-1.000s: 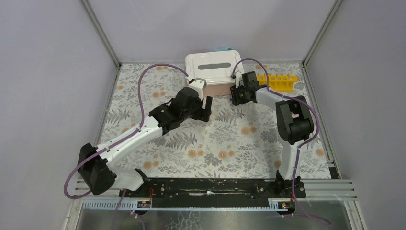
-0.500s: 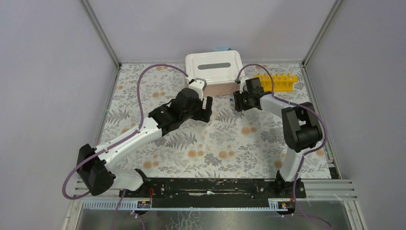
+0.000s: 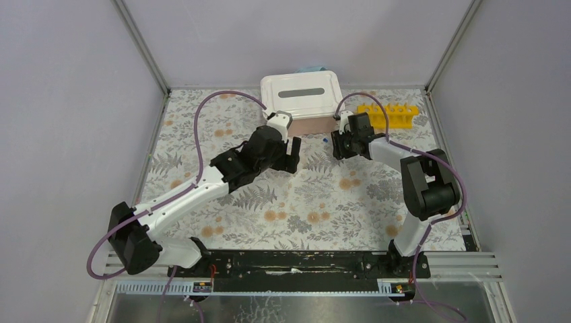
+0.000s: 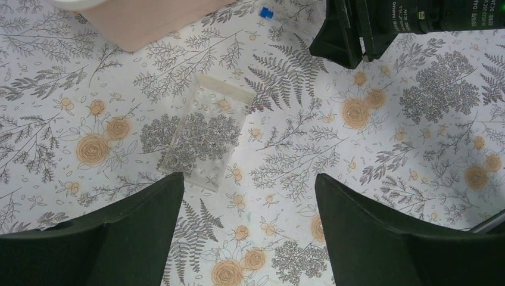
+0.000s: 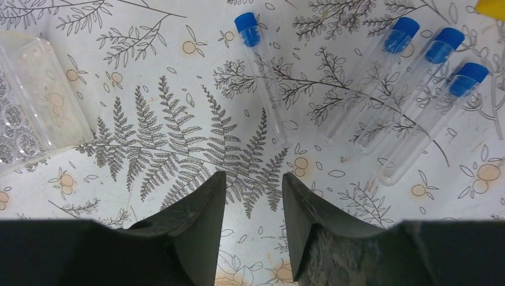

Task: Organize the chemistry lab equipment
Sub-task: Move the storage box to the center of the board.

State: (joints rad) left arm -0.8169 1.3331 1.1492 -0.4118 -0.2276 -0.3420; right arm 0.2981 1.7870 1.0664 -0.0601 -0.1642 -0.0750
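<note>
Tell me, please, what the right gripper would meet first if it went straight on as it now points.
Probably the nearest clear tube, lying just ahead of the right gripper; depth is unclear.

We see a white cloth (image 3: pixel 303 202) printed all over with grey ferns, leafy sprigs and pale orange roses. The rack (image 3: pixel 388 115) is bright yellow. The tubes (image 5: pixel 265 83) are clear, with blue caps (image 5: pixel 246 22). The box (image 3: pixel 276 101) has a white lid with a grey slot, over pinkish-tan sides. The flat tray (image 4: pixel 205 134) is clear, and the print shows through it. The left arm (image 3: pixel 178 198) and right arm (image 3: pixel 384 151) are white with black joints, the left gripper (image 4: pixel 248 185) and right gripper (image 5: pixel 253 179) black, the cables (image 3: pixel 196 134) purple
</note>
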